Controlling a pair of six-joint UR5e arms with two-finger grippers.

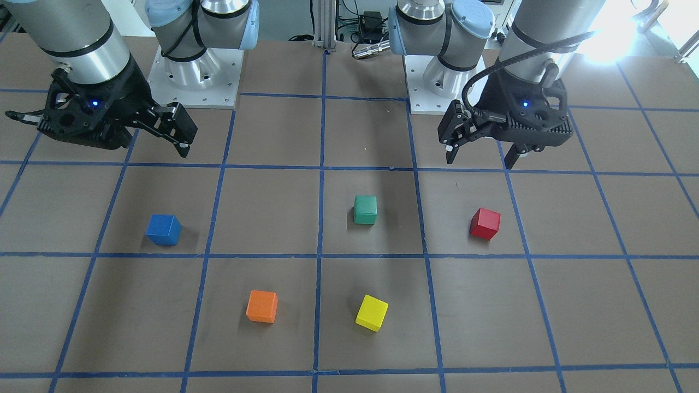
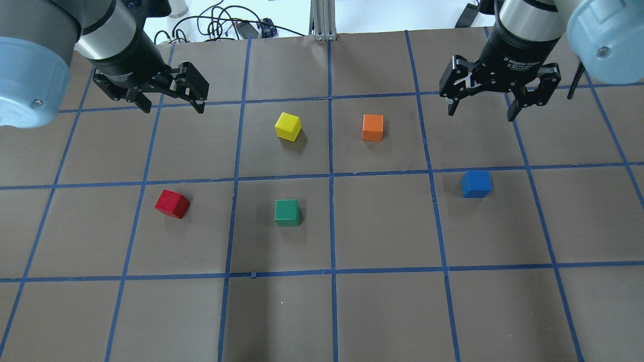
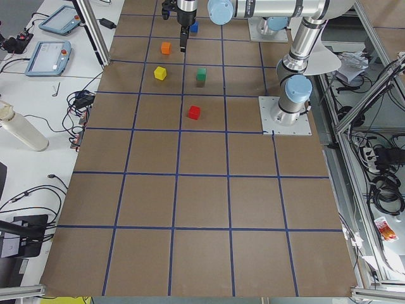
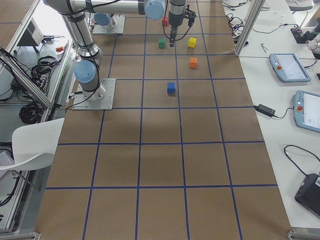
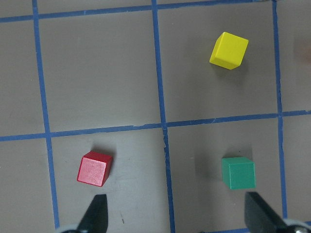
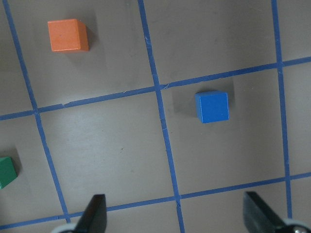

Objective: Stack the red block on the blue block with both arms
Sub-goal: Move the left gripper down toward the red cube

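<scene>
The red block lies on the brown table on my left side; it also shows in the front view and the left wrist view. The blue block lies on my right side, also in the front view and the right wrist view. My left gripper hangs open and empty above the table, beyond the red block. My right gripper hangs open and empty beyond the blue block. Both blocks are far apart, each alone on the table.
A green cube, a yellow cube and an orange cube lie between the two task blocks. Blue tape lines divide the table into squares. The arm bases stand at the robot's edge.
</scene>
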